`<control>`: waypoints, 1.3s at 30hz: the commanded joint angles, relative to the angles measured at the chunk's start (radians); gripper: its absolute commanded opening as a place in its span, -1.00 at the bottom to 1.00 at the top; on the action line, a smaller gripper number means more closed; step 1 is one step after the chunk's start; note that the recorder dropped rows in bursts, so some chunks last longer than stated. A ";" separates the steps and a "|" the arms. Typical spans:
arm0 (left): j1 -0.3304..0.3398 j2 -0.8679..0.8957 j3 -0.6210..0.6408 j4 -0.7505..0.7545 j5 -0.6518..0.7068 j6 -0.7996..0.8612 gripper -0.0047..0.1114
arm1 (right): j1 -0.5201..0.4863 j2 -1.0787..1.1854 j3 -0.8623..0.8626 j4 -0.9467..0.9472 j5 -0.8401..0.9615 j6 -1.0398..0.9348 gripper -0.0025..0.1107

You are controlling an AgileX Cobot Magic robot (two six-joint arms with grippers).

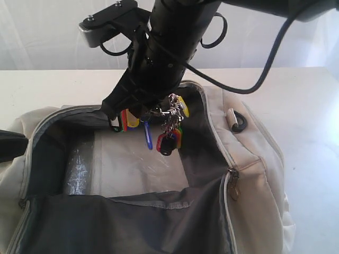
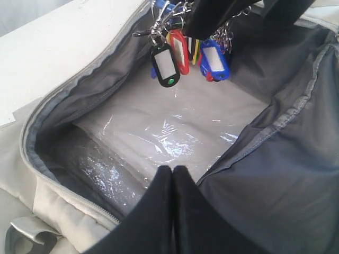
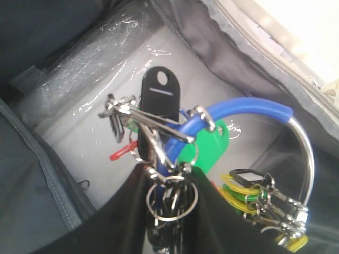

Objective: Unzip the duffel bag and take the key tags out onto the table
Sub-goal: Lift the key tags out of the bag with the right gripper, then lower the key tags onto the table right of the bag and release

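The cream duffel bag (image 1: 257,159) lies unzipped on the white table (image 1: 42,87), its dark grey lining showing. My right gripper (image 1: 157,109) hangs over the open mouth, shut on the metal rings of the key tags (image 1: 170,129). The bunch dangles just above the bag's inside, with red, yellow, blue and black tags visible. In the right wrist view the key tags (image 3: 177,143) sit between the fingers at my right gripper (image 3: 170,177), with a blue-sleeved ring looping out. My left gripper (image 2: 172,170) is shut and empty at the bag's left end, and the key tags (image 2: 185,53) hang beyond it.
A clear plastic sheet (image 1: 132,164) covers the bag's floor, also seen as a crinkled sheet (image 2: 175,132). A dark strap ring (image 1: 239,123) lies on the bag's right end. Bare tabletop stretches to the right of the bag (image 1: 312,137) and behind it.
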 commanded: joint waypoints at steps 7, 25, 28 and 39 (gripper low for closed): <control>-0.004 -0.007 0.007 -0.013 0.004 -0.003 -0.92 | -0.001 -0.122 -0.002 -0.001 0.006 -0.029 -0.96; -0.004 -0.007 0.007 -0.013 0.008 -0.002 -0.92 | -0.124 -0.461 0.111 -0.326 0.110 0.104 -0.96; -0.004 -0.007 0.007 -0.013 0.008 -0.002 -0.92 | -0.282 -0.500 0.241 -0.326 0.092 0.106 -0.96; -0.004 -0.007 0.007 -0.013 0.014 -0.002 -0.92 | -0.578 -0.306 0.671 -0.234 -0.250 0.103 -0.96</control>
